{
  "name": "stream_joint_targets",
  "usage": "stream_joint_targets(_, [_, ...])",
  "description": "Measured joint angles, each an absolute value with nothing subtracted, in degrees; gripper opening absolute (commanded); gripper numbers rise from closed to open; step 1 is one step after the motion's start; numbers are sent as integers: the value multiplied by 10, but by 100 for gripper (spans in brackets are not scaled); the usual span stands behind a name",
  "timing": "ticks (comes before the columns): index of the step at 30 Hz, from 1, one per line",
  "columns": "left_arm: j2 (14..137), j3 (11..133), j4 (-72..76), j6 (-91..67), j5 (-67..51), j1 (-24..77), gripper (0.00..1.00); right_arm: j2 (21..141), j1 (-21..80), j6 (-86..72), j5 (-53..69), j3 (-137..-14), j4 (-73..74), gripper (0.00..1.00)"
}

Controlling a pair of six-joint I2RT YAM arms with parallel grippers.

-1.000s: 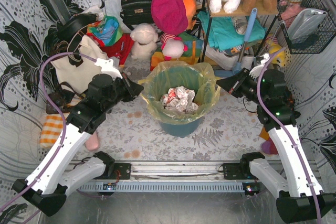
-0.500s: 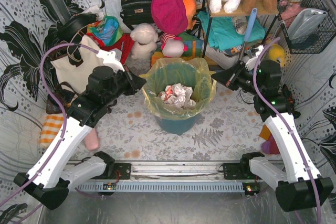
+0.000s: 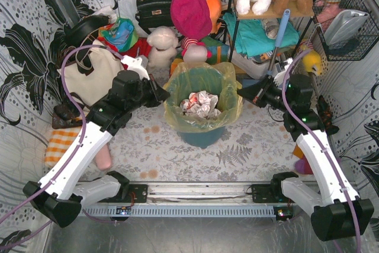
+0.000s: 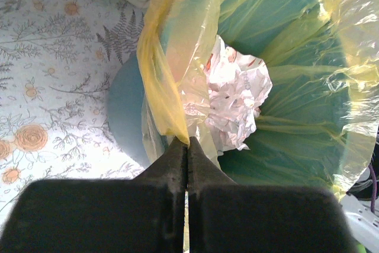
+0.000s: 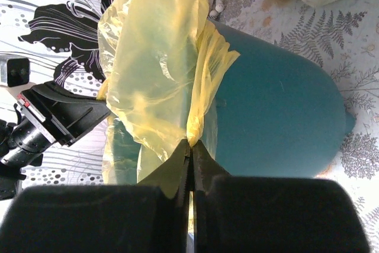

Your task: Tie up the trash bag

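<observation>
Left arm (image 3: 77, 158): white link shells, black joint housings behind claw; lilac cable (image 3: 62, 72) looping back from claw; white mount atop wrist; left gripper (image 3: 161, 95) matte black, fingers (image 4: 172, 167) wedge-shaped, tapering; right arm (image 3: 320, 158), right gripper (image 3: 241, 92) identical; black base blocks furthest from claws.

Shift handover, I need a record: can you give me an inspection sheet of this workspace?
Surface: floral tablecloth, bin standing on it.
Job's things: trash bag lines teal bin, untied; crumpled paper inside.
Clutter: tote bag, black handbag, plush toys behind the bin.
End effectors: left end effector and right end effector each shut on the bag's rim, on opposite sides.
Cables: purple cable loops off each arm, away from the bag.
Surroundings: patterned walls, wire basket far right.
</observation>
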State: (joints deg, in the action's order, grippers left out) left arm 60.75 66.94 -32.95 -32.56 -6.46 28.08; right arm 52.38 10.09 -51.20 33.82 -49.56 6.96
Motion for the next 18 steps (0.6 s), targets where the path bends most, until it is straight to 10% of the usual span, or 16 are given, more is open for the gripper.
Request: stream_joint_targets(18, [626, 752, -474, -267, -87, 281, 0, 517, 101, -478, 342, -555, 155, 0])
